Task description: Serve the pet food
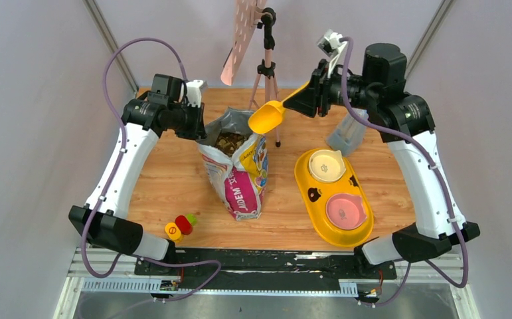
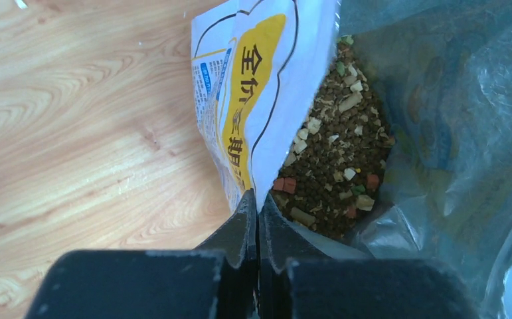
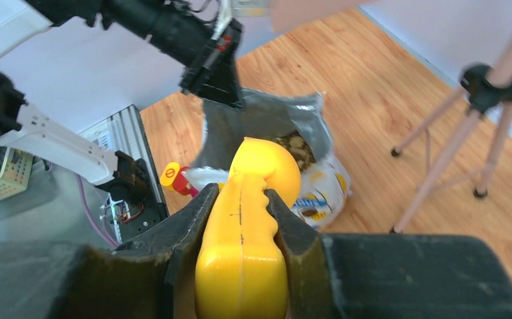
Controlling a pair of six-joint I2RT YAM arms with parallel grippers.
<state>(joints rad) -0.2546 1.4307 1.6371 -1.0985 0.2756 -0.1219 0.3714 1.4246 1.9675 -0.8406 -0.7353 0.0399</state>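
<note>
The pet food (image 1: 230,141) is dark-brown kibble mixed with lighter bits, lying inside an opened printed bag (image 1: 236,186) that stands mid-table. My left gripper (image 1: 196,126) is shut on the bag's left rim; in the left wrist view its fingertips (image 2: 258,199) pinch the white edge of the bag (image 2: 259,100), with the kibble (image 2: 333,159) just beyond. My right gripper (image 1: 309,96) is shut on the handle of a yellow scoop (image 1: 266,116). The scoop hangs above and right of the bag's mouth. From the right wrist, the scoop (image 3: 253,193) points toward the bag (image 3: 266,119).
A yellow two-bowl feeder (image 1: 306,183) lies right of the bag, with a cream bowl (image 1: 326,165) and a pink bowl (image 1: 344,211). A tripod (image 1: 266,66) stands behind the bag. A grey container (image 1: 346,136) sits at the back right. Small red and yellow pieces (image 1: 181,224) lie front left.
</note>
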